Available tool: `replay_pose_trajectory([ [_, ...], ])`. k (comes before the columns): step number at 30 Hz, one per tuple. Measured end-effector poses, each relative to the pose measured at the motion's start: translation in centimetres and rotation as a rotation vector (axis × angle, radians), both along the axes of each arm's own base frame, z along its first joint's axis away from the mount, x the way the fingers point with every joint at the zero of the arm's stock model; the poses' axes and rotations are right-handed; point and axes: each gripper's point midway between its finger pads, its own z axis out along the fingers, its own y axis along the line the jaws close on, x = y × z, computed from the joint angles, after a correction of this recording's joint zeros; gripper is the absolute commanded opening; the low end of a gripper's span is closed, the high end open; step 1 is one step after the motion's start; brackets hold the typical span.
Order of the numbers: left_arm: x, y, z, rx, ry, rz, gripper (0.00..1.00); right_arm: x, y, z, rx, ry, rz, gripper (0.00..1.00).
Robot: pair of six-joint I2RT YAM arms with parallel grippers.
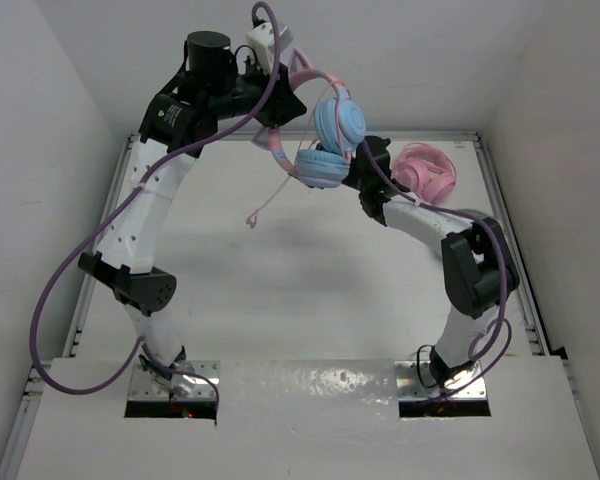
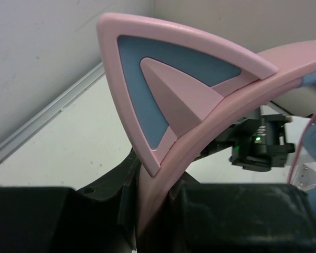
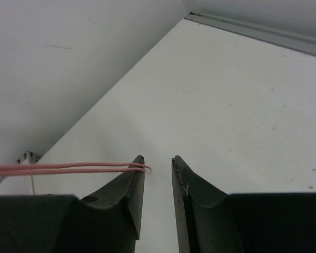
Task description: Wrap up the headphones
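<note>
- The headphones (image 1: 332, 128) hang in mid-air over the far part of the table (image 1: 280, 300). The left gripper (image 2: 160, 203) is clamped on the pink headband (image 2: 284, 68), right under one cat ear (image 2: 163, 89).
- L arm reaches high and fwd, elbow bent. The blue ear cups (image 1: 322, 165) dangle below and to the R of its fingers.
- R arm stretches low and fwd from its base. The right gripper (image 3: 157, 162) sits just beside the lower cup, jaws apart w/ a narrow gap, nothing pinched between them.
- Thin pink cable (image 3: 68, 168) comes in as a double strand from that gripper's L and lies over the tip of one finger.
- Top view: another stretch of cable droops below the cups. Can't tell if its end touches the table.
- Room: open tabletop below and ahead of the right gripper, side wall (image 3: 68, 63) close on its L, edge rail (image 3: 263, 31) ahead.
- All-pink headphones (image 1: 427, 172) lie on the table just R of the right gripper.
- Hidden: band + ear block most of the L wrist view. Where the cable joins a cup can't be made out.
</note>
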Motion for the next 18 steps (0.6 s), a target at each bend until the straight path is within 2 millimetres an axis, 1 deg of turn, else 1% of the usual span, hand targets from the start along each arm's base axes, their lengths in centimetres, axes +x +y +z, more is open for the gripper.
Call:
replay_pose_trajectory([
  [4, 0.1, 0.3, 0.9, -0.039, 0.011, 0.013, 0.0, 0.0, 0.5, -1.2, 0.044, 0.047, 0.0, 0.26],
  [11, 0.8, 1.6, 2.4, -0.091, 0.002, 0.05, 0.0, -0.8, 1.6, -1.9, 0.093, 0.07, 0.016, 0.26],
  [13, 1.0, 1.9, 2.7, -0.104, 0.006, 0.056, 0.0, -1.1, 1.7, -2.3, 0.095, 0.074, 0.012, 0.29],
  [15, 1.0, 2.0, 2.7, -0.114, 0.015, 0.057, 0.0, -1.3, 1.5, -3.4, 0.085, 0.09, -0.003, 0.3],
  [17, 1.1, 2.1, 2.9, -0.119, 0.014, 0.059, 0.0, -1.3, 1.2, -4.4, 0.064, 0.104, -0.024, 0.26],
  [18, 1.1, 2.1, 2.9, -0.121, 0.013, 0.06, 0.0, -1.2, 1.0, -4.8, 0.054, 0.109, -0.034, 0.18],
])
